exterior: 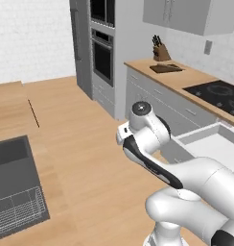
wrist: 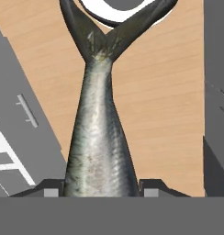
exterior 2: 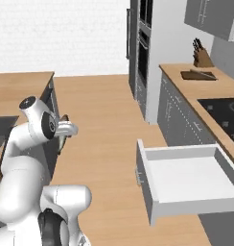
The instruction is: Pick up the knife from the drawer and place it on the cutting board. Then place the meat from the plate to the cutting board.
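The claw [wrist: 101,190] is clamped on the meat [wrist: 99,137], a silvery fish held by its body between the finger tips, its forked tail pointing away over the wooden floor. This looks like the second step, carrying the fish from plate to board. The cutting board [exterior: 165,68] lies at the far end of the counter [exterior: 195,79] before the knife block [exterior: 160,49], well apart, beyond the open drawer [exterior 2: 186,178], so the next move calls for a long carry there.

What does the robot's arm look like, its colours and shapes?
The arm is built of glossy white rounded segments with bulbous joints. A black band runs along one link, and a round dark grey cap tops the upper joint. In the right base view the same white shells show, with a dark disc on the top joint. The fingers are small, dark and blocky.
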